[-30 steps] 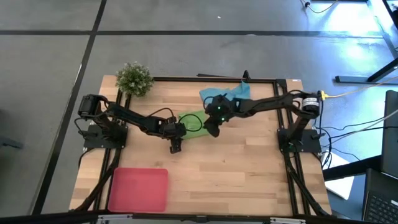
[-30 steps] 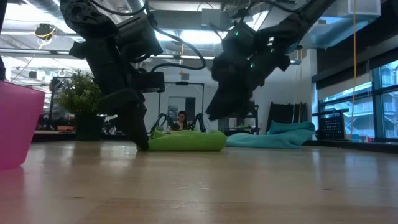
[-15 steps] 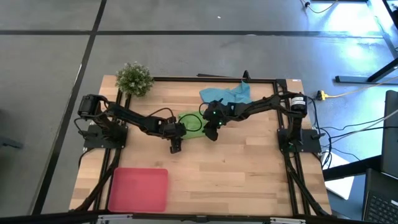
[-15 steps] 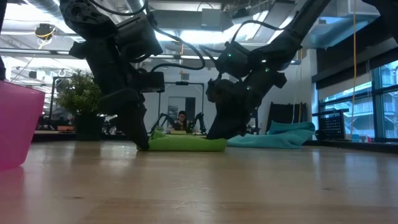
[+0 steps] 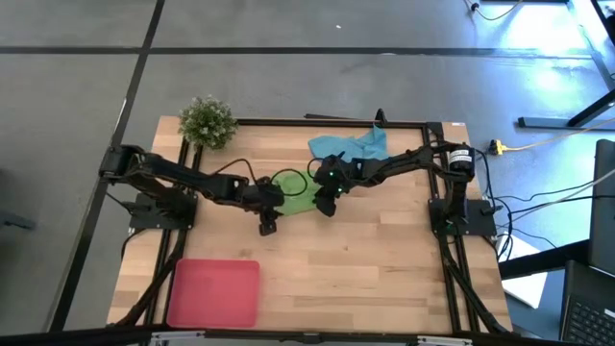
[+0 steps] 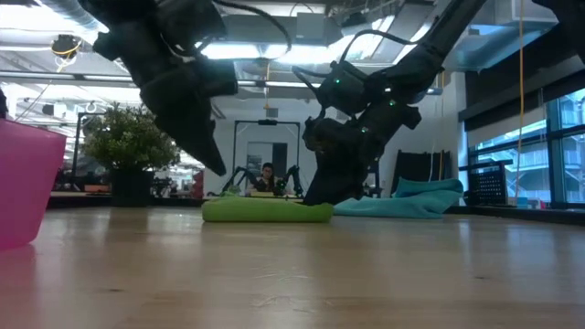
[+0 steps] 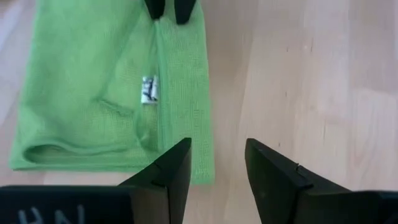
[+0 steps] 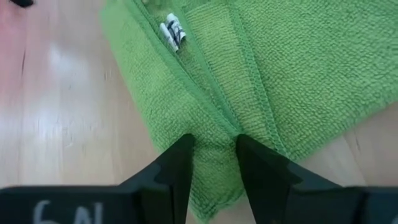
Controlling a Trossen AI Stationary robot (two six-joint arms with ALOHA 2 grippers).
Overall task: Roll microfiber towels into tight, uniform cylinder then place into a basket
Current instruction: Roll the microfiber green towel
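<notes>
We see the counter (image 5: 384, 259), a pale wooden top, with both arms reaching in toward its middle. The left arm stretches from the left edge, its forearm low and nearly level, ending at the left gripper (image 5: 268, 225), which points toward the near edge and, in the low view, hangs above the wood (image 6: 212, 164). Its fingers (image 7: 174, 171) stand apart with nothing between them, just off one corner of the green towel (image 5: 294, 193). The right arm comes in from the right edge, elbow bent, wrist tipped down. The right gripper (image 5: 325, 205) meets the green towel's near right end; its fingers (image 8: 178, 163) stand part open around the end of the cloth, tips down at the counter (image 6: 320, 192).

The basket (image 5: 213, 292) lies flat at the near left corner, well apart from both grippers. The blue towel (image 5: 348, 146) lies crumpled near the far edge, just behind the right arm. The green towel lies flat and folded at the centre between the two grippers, its long axis running roughly left to right; a white tag (image 7: 148, 89) shows on its upper face. A plant (image 5: 207, 120) stands at the far left corner.
</notes>
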